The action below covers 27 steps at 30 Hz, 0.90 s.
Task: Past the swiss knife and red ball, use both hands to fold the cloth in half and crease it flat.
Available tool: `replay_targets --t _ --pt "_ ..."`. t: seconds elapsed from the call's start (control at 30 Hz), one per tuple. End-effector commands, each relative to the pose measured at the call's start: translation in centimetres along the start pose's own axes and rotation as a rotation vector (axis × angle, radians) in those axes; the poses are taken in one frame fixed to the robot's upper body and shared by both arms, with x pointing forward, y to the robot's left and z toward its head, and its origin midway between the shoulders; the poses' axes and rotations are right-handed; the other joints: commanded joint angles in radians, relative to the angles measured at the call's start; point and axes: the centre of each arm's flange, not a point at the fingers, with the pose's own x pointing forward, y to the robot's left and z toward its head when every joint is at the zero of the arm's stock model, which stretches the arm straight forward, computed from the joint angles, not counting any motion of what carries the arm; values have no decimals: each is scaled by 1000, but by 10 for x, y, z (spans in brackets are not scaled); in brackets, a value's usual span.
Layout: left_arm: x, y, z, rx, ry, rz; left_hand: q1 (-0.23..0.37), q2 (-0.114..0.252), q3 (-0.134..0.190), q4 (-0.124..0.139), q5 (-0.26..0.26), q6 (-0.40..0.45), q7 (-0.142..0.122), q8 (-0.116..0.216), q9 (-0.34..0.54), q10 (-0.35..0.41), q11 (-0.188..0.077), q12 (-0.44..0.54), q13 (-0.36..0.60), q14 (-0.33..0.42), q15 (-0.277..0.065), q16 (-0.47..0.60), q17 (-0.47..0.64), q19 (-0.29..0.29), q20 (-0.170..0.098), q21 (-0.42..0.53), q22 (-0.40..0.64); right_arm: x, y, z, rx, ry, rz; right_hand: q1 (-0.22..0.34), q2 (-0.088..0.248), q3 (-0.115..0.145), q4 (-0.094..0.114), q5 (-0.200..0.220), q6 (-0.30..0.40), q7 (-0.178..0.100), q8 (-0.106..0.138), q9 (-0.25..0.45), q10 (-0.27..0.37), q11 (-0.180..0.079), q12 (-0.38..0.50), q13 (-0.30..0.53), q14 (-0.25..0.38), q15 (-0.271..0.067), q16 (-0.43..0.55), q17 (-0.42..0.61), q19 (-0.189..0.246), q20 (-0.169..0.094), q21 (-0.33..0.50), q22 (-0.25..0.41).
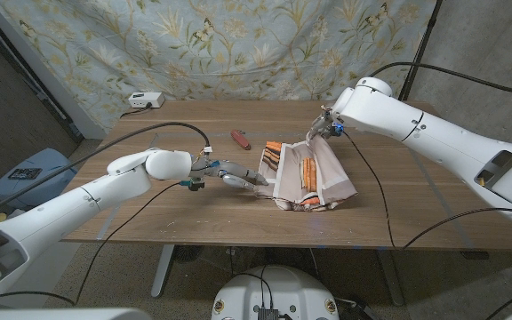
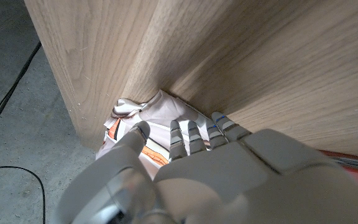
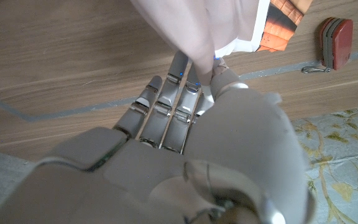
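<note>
Currently, the cloth lies near the middle of the wooden table, partly folded over itself, with its pale underside turned up and orange-striped panels showing along its edges. The swiss knife, red-bodied, lies on the table just beyond the cloth's left corner, on the side toward the patterned backdrop; the right wrist view shows the same knife close to an orange corner of the cloth. The right hand is at the cloth's far right corner and holds it raised off the table; in the right wrist view the thumb and fingers of the right hand pinch a pale fold of the fabric. The left hand reaches to the cloth's left edge at table level, fingers extended toward the fabric. In the left wrist view the left hand has its fingertips on the cloth, with the thumb set apart from the other fingers; no fold is gripped between them. A white box sits at the table's far edge, well apart from the cloth, to its left.
</note>
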Motion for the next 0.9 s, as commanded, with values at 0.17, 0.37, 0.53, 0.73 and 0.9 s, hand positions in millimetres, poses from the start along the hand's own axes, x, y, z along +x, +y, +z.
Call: replay_targets --t 0.17,0.37,0.53,0.73,0.9 --pt "7 2 0 28 21 -41 10 -1 3 -4 -4 11 0 2 1 14 1 2 3 12 0 3 2 12 3 3 6 -10 -6 17 -2 -48 -27 17 4 -8 -2 -2 -3 9 -5 3 5 0 8 5 6 -118 1 7 3 5 -5 0" --pt "6 3 -3 25 27 -45 8 -2 4 -4 -4 11 0 2 1 16 2 1 3 13 -1 3 2 12 2 3 6 -11 -6 24 -1 -63 -24 22 6 -11 -2 -3 -5 11 -6 3 5 4 8 4 8 -117 2 10 7 8 -4 0" --pt "6 2 -5 23 30 -51 8 -2 4 -5 -4 10 -1 1 1 16 2 1 3 13 -2 2 2 12 2 3 6 -10 -3 30 2 -75 -18 28 7 -13 -3 -4 -5 13 -7 4 5 5 7 2 10 -117 2 11 10 10 -3 0" --pt "5 2 -7 18 29 -49 7 -2 5 -4 -4 9 -2 1 1 16 1 1 3 14 -4 2 3 12 1 2 6 -12 -2 37 -4 -96 -12 30 8 -16 -1 -5 -5 17 -9 4 4 10 8 4 11 -113 0 10 12 13 -3 0" --pt "6 2 -7 13 27 -48 7 -2 5 -5 -3 8 -2 0 1 16 2 0 3 14 -4 2 3 12 1 2 6 -13 -2 41 -5 -103 -8 34 9 -17 -1 -6 -5 21 -10 4 2 12 7 4 11 -110 0 12 14 15 -3 0"
